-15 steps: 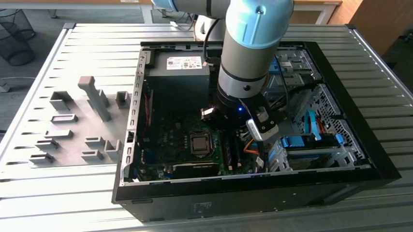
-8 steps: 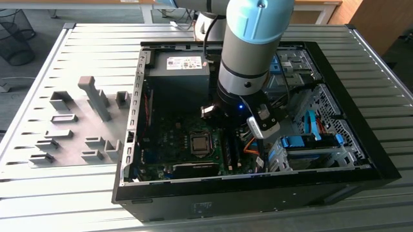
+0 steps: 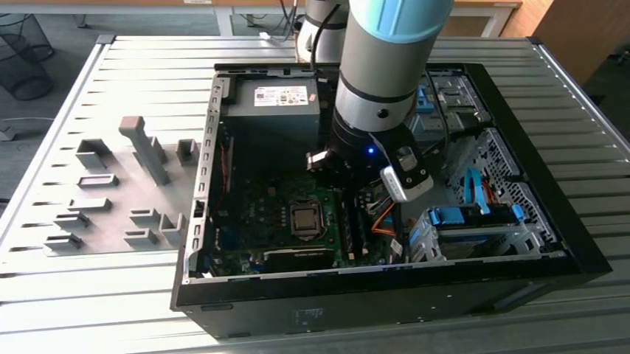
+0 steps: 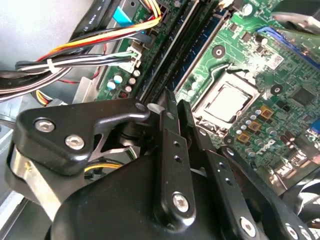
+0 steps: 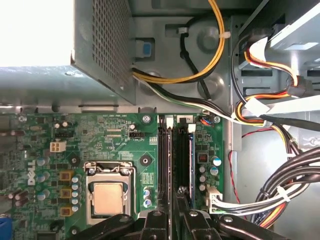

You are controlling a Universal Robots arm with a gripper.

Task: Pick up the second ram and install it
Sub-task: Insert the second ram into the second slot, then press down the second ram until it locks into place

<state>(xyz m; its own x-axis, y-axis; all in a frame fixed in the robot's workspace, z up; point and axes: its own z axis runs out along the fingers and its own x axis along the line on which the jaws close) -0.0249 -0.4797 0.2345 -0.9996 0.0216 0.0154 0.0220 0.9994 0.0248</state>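
Exterior view first, going from its left: we see grey fixture blocks (image 3: 128,192) standing on the slatted metal desk (image 3: 59,133), then the open black computer case (image 3: 394,287) with its green motherboard (image 3: 265,221), and the grey-and-blue robot arm (image 3: 379,74) reaching down into the case over the board's memory slots. The wrist cameras give us what that wide shot cannot — the slots themselves, close up.

In the first wrist view we find the silver processor socket (image 5: 107,197), then two long black slots side by side; the second ram (image 5: 184,160) stands on edge in the slot nearer the socket, a thin strip running the slot's length. The claw (image 5: 172,220) sits just over that end of the slots, its black fingers (image 5: 152,227) drawn close together astride them — whether they pinch the stick or merely rest above it we cannot tell.

In the second wrist view the fingers (image 4: 172,165) likewise stand nearly together, pointing at the slots, with the bluish stick (image 4: 202,47) seated lengthwise beyond them.
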